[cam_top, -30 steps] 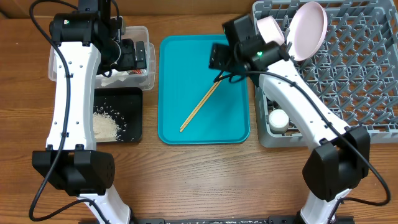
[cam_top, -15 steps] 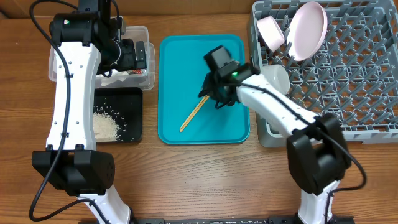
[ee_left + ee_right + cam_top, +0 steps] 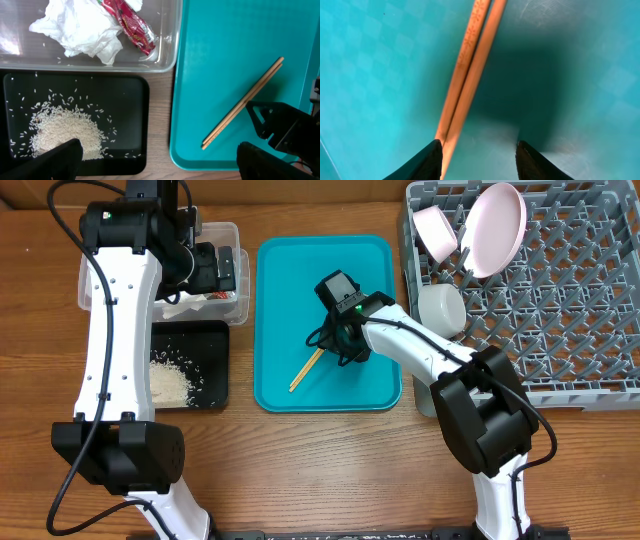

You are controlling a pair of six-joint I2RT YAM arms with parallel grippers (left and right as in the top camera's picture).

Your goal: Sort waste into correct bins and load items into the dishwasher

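Clear tub (image 3: 169,56): napkin (image 3: 80,30), red wrapper (image 3: 131,25).
Black tray (image 3: 125,100): rice (image 3: 62,132).
Teal tray (image 3: 225,40): chopsticks (image 3: 245,102).
Right gripper (image 3: 477,157): spread astride chopsticks.
Left gripper (image 3: 157,162): spread, fingertips cropped.

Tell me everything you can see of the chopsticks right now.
The chopsticks are two thin, light wooden sticks lying flat and side by side, pressed together along their length, diagonally on the teal tray. One shows a faint printed pattern in the right wrist view. The right hand is open low over them, with the pair between its fingers and close to one of them, not gripped.
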